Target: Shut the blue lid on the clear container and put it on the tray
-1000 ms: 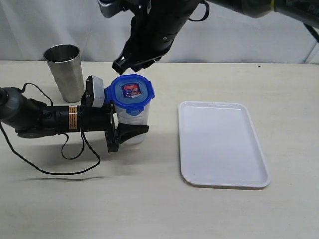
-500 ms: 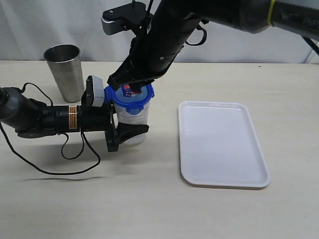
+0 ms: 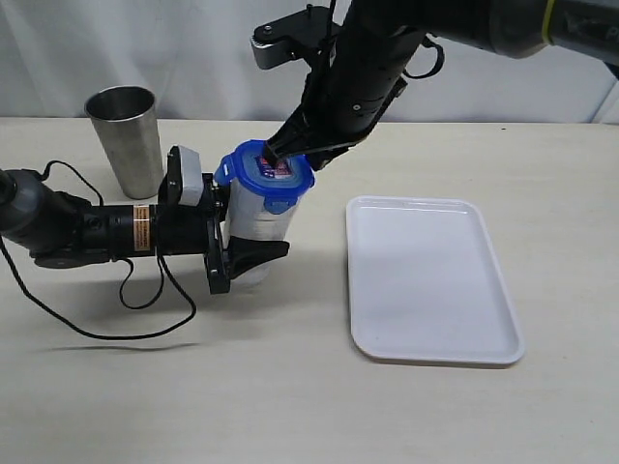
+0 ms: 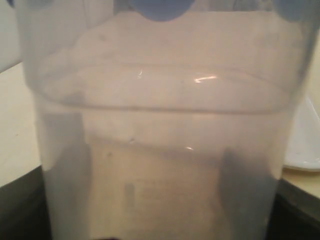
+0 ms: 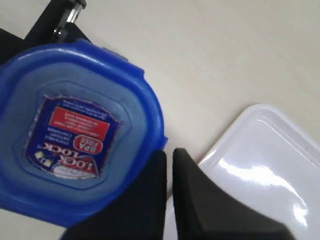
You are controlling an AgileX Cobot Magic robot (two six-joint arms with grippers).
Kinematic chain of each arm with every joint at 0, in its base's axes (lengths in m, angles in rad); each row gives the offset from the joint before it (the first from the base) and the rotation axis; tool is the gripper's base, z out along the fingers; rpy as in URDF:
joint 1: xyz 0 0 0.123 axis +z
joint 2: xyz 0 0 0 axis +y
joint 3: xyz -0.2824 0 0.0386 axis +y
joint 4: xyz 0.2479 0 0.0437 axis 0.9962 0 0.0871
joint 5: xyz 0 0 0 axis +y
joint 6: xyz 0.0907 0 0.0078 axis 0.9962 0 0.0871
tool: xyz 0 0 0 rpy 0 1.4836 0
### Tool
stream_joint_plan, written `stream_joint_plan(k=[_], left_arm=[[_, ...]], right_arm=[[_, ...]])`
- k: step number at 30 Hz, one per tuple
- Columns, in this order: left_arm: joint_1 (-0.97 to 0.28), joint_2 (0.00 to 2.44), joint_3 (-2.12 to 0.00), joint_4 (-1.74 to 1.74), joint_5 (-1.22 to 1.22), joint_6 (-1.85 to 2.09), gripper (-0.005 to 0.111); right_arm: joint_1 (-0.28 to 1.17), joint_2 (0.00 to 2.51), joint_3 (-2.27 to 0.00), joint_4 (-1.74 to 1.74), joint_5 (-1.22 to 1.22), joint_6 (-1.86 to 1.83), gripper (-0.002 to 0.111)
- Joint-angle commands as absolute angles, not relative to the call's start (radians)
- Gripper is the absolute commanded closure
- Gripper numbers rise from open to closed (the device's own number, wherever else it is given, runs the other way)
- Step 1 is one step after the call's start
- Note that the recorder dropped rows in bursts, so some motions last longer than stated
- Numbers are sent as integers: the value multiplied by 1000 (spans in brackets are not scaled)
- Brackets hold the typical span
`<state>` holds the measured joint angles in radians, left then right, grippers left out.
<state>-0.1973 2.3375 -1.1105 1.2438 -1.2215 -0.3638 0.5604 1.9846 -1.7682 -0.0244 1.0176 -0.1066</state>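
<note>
**Pressing on the blue lid with a closed claw**

Reading the sticker on the blue lid [image 5: 75, 130] comes first. The sticker [image 5: 72, 137] is red and blue. In the right wrist view it says "LOCK" two times and "BPA FREE". The other tiny words are too small to read.

Now count. There is one blue lid, one clear container [image 3: 261, 220], one white tray [image 3: 430, 280] and one shiny metal cup [image 3: 126, 140]. There are two black robot arms, each with one claw.

The left claw [image 3: 247, 237] lies low on its side and pinches the clear container, with one finger on each side. In the left wrist view the container [image 4: 160, 125] fills almost the whole picture, with a dark finger in each bottom corner.

The right claw [image 3: 288, 153] comes down from above. Its two fingers [image 5: 187, 175] are pressed together with nothing between them. The tip touches the top of the lid near its edge.

The lid sits on top of the container and looks a little tipped. One blue flap hangs down at the front. I cannot tell if the flaps are snapped shut.

The container is on the table [image 3: 290, 396], just left of the tray and not touching it. The metal cup stands farther left, near the left arm. A black cable [image 3: 97, 327] curls on the table under that arm. The right arm hides part of the lid from the outside camera.
</note>
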Motion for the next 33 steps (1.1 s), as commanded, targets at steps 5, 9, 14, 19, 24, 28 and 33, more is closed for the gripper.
stream_joint_plan(k=[5, 9, 14, 19, 24, 28, 33], left_arm=[[-193, 2238, -1102, 1350, -1171, -489, 107], [-193, 2203, -1100, 1381, -1095, -550, 107], [-205, 2184, -1100, 1415, -977, -584, 107], [-209, 2184, -1100, 1448, -993, -606, 107], [-209, 2184, -1100, 1456, -1059, -625, 107], [-209, 2184, -1100, 1458, -1075, -625, 107], [-209, 2184, -1100, 1458, -1075, -625, 107]], right_arm=[[521, 1954, -1765, -38, 1016, -91, 104], [521, 1906, -1765, 22, 994, -93, 103], [521, 1851, -1765, 285, 1009, -226, 88], [526, 1868, -1749, 373, 1036, -272, 81], [526, 1908, -1704, 373, 1007, -265, 81], [526, 1944, -1695, 266, 972, -205, 81], [526, 1977, -1695, 206, 971, -152, 81]])
